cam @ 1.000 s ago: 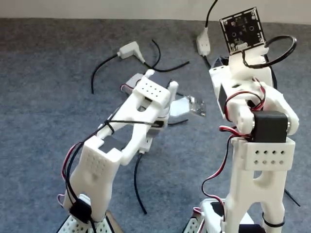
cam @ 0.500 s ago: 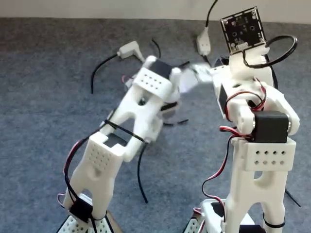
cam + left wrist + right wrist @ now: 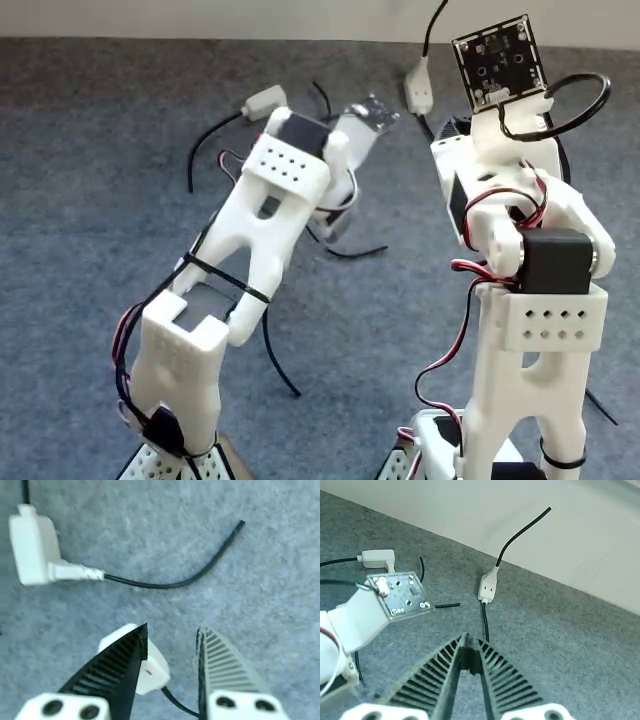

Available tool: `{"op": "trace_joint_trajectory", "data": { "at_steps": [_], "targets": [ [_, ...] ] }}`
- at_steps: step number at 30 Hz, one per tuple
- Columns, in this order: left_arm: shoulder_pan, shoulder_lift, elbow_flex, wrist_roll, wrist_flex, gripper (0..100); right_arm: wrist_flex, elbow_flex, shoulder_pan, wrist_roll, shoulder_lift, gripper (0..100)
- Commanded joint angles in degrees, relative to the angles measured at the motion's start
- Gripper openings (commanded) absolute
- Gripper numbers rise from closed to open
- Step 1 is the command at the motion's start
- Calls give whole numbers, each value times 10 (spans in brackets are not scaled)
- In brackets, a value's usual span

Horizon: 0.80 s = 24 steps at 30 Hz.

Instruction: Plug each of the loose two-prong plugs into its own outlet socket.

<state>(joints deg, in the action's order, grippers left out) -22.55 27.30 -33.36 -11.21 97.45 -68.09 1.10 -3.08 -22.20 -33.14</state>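
Carpet [image 3: 90,250] layout. My left end effector [image 3: 172,629] hangs over the far middle, and one outlet [image 3: 152,672] lies partly under one of its fingers. A plug [image 3: 265,102] lies beyond it, to the left. Another outlet [image 3: 418,88] lies at the far edge, to the right, ahead of my right end effector [image 3: 469,642].

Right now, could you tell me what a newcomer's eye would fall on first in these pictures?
The left arm stretches over the middle of the grey carpet, the left end effector open with a white outlet socket beside one finger. The right arm stands upright at the right, the right end effector shut. A white outlet socket on a black cord lies beyond it by the wall.
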Motion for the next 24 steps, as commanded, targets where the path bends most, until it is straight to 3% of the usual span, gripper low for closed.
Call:
{"op": "trace_joint_trajectory", "data": {
  "at_steps": [1, 5, 11, 24],
  "targets": [
    [-15, -33, 47, 40, 29, 188, 9, 29, 7, 4, -17, 8],
    [16, 42, 59, 40, 11, 281, 9, 29, 8, 3, -17, 8],
    [30, 137, -29, 44, 40, 287, 12, 30, 32, 1, -17, 8],
    [-102, 153, -54, 100, 18, 289, 9, 46, 55, 3, -17, 8]
  ]
}}
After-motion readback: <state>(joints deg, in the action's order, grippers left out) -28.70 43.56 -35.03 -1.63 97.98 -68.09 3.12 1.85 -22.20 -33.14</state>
